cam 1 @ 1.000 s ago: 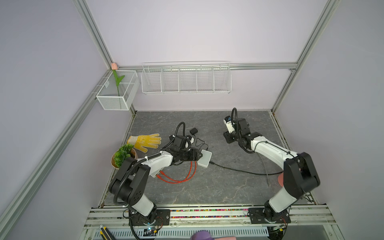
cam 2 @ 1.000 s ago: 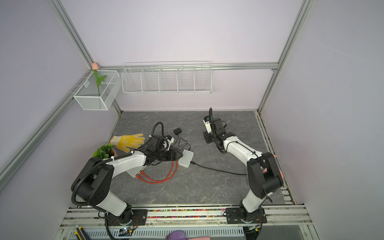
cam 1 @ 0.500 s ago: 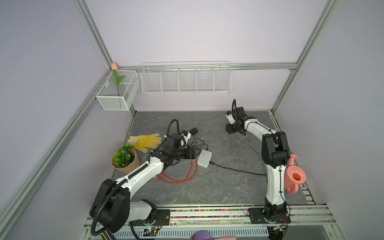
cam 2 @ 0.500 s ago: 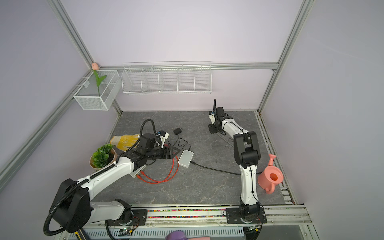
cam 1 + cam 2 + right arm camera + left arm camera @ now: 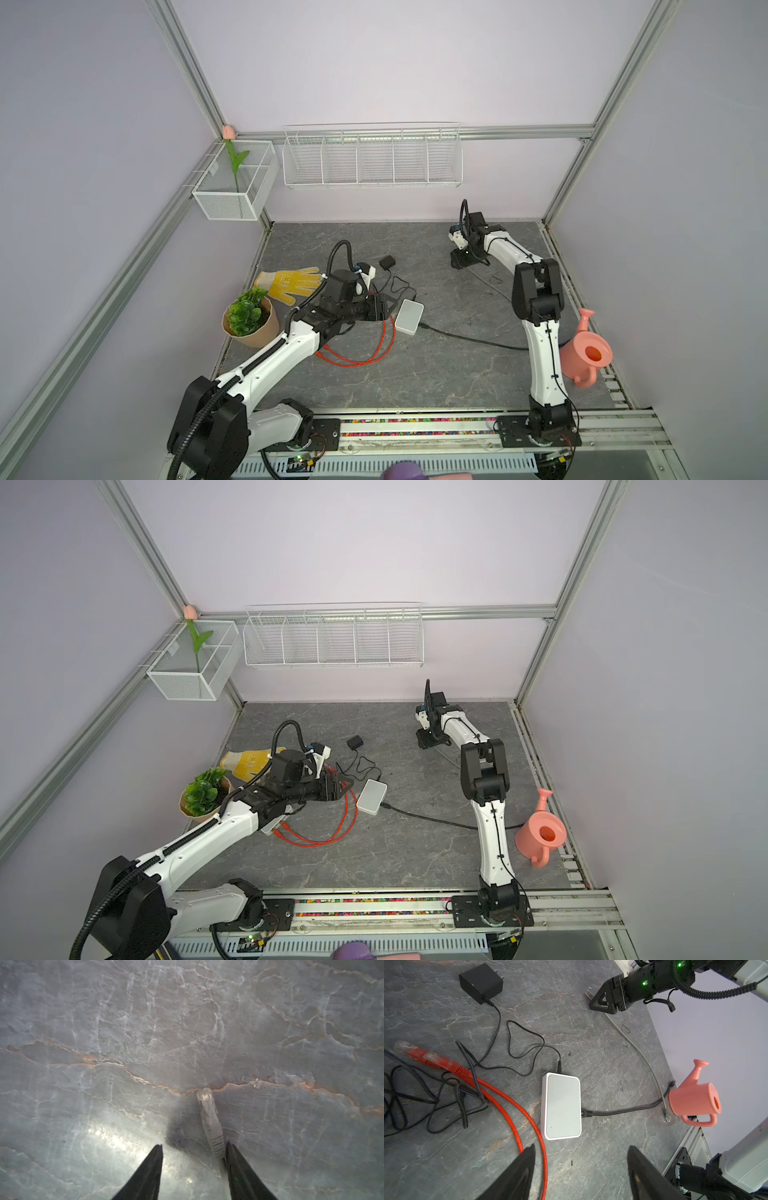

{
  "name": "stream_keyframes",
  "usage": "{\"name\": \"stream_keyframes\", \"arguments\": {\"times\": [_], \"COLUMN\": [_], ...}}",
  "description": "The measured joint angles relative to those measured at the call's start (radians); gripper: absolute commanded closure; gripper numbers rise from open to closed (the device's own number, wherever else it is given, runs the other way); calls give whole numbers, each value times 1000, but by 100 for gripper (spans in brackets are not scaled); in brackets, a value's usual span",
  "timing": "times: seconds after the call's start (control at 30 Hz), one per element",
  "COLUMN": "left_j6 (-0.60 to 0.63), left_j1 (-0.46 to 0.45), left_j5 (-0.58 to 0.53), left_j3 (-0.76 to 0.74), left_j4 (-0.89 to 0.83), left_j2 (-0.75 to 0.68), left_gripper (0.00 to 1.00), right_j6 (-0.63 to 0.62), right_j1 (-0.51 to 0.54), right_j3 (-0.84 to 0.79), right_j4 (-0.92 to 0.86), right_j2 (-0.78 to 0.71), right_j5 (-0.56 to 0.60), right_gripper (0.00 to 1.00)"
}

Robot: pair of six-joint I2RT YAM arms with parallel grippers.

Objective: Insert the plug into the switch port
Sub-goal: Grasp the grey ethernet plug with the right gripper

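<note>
Grey plug [image 5: 209, 1120] lies on the table [image 5: 124, 1043] between the parted right jaws.

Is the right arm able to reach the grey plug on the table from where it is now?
Probably yes. The right pincer hangs open right at the grey plug, which lies flat on the table with nothing covering it.

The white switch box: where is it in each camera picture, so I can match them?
In a top view: the white switch box lies at the middle of the table.
In a top view: the box, same place.
Left wrist: the box near the picture's centre.
Right wrist: not in it.
Shared landmark: the pink watering can, seen in all but the right wrist view.
</note>
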Motion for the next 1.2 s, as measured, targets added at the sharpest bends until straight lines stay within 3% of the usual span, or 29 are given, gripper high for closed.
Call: {"name": "stream_keyframes", "arguments": {"times": [0.13,0.3,0.43,0.57,0.77,0.93,1.1,1.2], "left_j6": [0,0,0,2,8,-46,-114,-136], "left_j1": [0,0,0,0,0,0,-2,-9], "left_j5": [-19,-22,-17,6,42,92,156,168], "left_j3": [-11,-11,-11,-12,-9,-4,50,79], "left_j4": [-2,-5,-3,15,31,110,230,273], "left_j2": [-9,-19,-56,-97,-78,-53,29,52], "left_gripper": [30,30,32,31,28,29,32,33], "right_j6": [-16,-33,-55,-54,-56,-85,-132,-159], "right_j1": [2,14,26,48,174,285,358,408], "right_j3": [6,8,3,-110,-490,-799,-925,-974], "right_j4": [-22,-31,-28,51,205,402,591,666], "right_j2": [8,14,14,-47,-290,-638,-976,-1087], "right_j5": [5,31,61,109,236,284,300,311], "right_gripper": [65,70,92,93,93,93,93,93]}}
